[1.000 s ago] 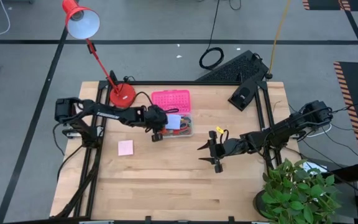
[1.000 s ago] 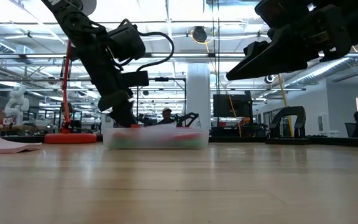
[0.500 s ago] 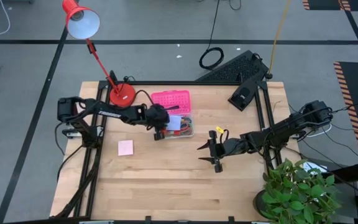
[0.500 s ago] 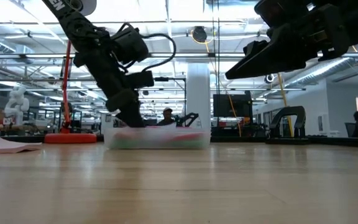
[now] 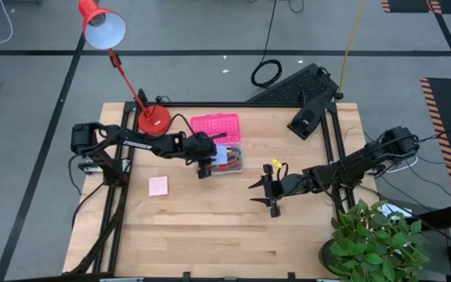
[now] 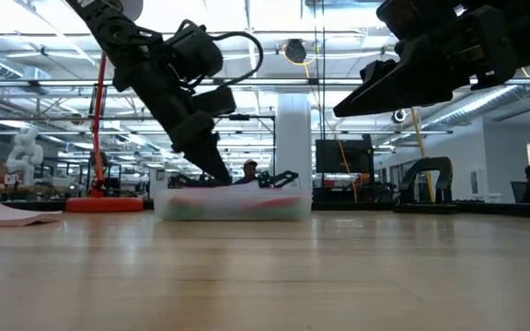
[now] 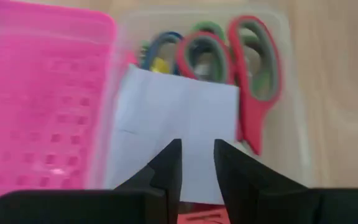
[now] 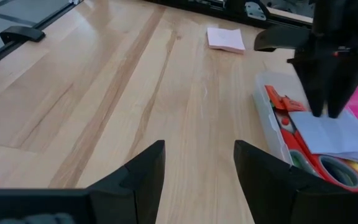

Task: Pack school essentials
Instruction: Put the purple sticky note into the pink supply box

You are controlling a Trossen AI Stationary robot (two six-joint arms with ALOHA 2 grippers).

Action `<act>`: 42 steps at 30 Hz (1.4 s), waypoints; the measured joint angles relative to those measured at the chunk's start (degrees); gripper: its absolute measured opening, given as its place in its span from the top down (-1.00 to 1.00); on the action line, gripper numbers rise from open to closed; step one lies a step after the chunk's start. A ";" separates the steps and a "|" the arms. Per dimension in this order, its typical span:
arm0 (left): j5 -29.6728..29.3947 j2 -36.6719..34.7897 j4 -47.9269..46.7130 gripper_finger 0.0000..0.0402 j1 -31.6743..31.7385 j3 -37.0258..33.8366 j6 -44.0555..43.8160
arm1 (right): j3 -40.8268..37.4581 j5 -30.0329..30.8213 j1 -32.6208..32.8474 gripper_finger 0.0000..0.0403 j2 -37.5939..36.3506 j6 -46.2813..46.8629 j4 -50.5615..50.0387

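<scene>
Left end effector (image 5: pixel 204 171): positioned over the clear box (image 5: pixel 227 157), fingers (image 7: pixel 166 165) nearly closed with a narrow gap, tips just above the pale blue note pad (image 7: pixel 179 134); whether they grip it cannot be determined. The note pad lies inside the box on red-handled scissors (image 7: pixel 253 81), beside the pink lid (image 5: pixel 215 127). Right end effector (image 5: pixel 271 196): fingers about half open, holding nothing, above bare bench (image 5: pixel 210 235). A pink note pad (image 5: pixel 158 186) lies on the bench, apart from the box.
</scene>
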 joint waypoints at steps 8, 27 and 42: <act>-1.94 0.00 -3.67 0.19 1.41 2.82 1.74 | 0.00 0.00 -0.04 0.08 0.00 -0.02 0.00; 10.11 0.70 -4.76 0.15 8.73 2.78 9.44 | 0.00 0.00 -0.03 0.08 0.00 -0.04 0.01; 9.04 2.00 -4.46 0.84 8.61 2.71 9.67 | 0.00 0.00 -0.02 0.08 0.00 -0.02 0.09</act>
